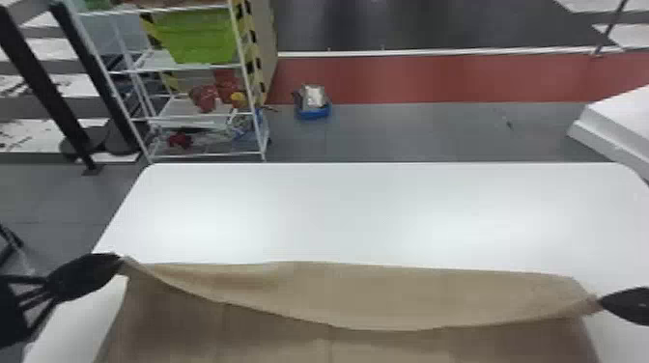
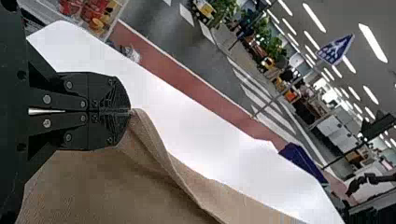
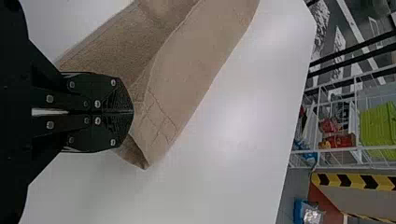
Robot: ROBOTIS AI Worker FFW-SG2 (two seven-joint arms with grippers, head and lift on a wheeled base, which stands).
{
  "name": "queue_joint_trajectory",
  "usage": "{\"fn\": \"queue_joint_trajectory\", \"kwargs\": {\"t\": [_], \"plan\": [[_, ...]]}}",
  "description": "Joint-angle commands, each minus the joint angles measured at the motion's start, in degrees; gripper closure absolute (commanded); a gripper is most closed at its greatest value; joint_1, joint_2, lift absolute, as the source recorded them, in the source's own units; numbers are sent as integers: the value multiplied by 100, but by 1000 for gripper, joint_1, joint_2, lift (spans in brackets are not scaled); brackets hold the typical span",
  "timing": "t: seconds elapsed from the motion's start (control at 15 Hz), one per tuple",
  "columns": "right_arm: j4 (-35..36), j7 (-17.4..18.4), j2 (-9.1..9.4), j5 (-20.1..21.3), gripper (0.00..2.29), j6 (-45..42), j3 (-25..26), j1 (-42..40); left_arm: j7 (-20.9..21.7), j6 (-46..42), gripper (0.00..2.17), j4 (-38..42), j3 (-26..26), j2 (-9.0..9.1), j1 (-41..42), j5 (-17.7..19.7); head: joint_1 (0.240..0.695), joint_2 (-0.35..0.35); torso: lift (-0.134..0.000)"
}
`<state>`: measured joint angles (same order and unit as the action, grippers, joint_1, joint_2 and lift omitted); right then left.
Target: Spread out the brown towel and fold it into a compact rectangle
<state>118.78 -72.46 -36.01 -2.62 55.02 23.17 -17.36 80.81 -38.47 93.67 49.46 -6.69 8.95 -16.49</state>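
Note:
The brown towel [image 1: 376,299] spans the near part of the white table, its upper edge sagging between both grippers and the rest hanging on the near side of that edge. At the left, my left gripper [image 1: 121,259] is shut on one corner; the left wrist view has the left gripper [image 2: 130,112] pinching the towel [image 2: 116,186]. On the right side, my right gripper [image 1: 601,302] holds the opposite edge. In the right wrist view the right gripper [image 3: 132,112] is shut on the towel [image 3: 187,74], and a small flap hangs beside its fingertips.
The white table [image 1: 338,212] extends beyond the towel. Behind its far left corner stands a wire shelf [image 1: 193,116] with a green bin [image 1: 198,36]. A blue container [image 1: 313,112] is on the floor, and a white block-like object [image 1: 618,125] is at the far right.

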Motion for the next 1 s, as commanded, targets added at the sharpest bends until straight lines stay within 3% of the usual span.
{"fn": "queue_joint_trajectory", "kwargs": {"t": [0.0, 0.2, 0.4, 0.67, 0.93], "plan": [[14, -172, -2, 78, 1119, -127, 3, -127, 5, -569, 1406, -51, 20, -8, 160, -117, 695, 75, -124], [22, -392, -11, 262, 1119, -408, -41, -206, -4, -1026, 1406, -86, 29, -8, 318, -460, 695, 78, -124], [-66, -454, -108, 288, 1119, -425, 47, -153, 5, -1289, 1409, -148, 99, -8, 362, -460, 695, 71, -124], [-57, -559, -134, 104, 1119, -408, 452, -241, 137, -1623, 1409, -86, 381, 1, 415, -293, 695, 53, -124], [-57, -587, -143, 130, 1119, -689, 548, -496, 145, -1869, 1409, -77, 398, 27, 564, -258, 695, 46, -124]]}}
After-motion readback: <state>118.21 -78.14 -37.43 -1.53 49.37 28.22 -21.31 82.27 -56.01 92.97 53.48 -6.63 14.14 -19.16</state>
